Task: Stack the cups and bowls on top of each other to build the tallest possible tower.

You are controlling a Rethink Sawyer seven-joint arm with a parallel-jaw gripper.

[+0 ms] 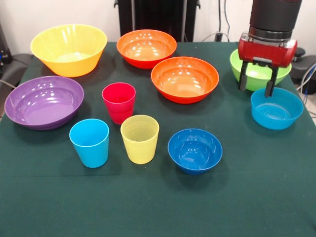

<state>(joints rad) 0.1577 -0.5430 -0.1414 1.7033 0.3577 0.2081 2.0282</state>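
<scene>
Three cups stand upright near the table's middle: a red-pink cup [119,101], a light blue cup [90,142] and a yellow cup [140,138]. A small dark blue bowl [195,150] sits right of them. The small lighter blue bowl [276,108] is at the right. My gripper [256,83] hangs open at the right, its fingers [270,85] above that bowl's far rim and in front of the lime green bowl [256,72]. It holds nothing. Behind lie two orange bowls [146,47] [185,79], a large yellow bowl [68,49] and a purple bowl [43,101].
All pieces stand apart on the dark green tablecloth [158,202]. Black equipment and cables sit behind the table's far edge.
</scene>
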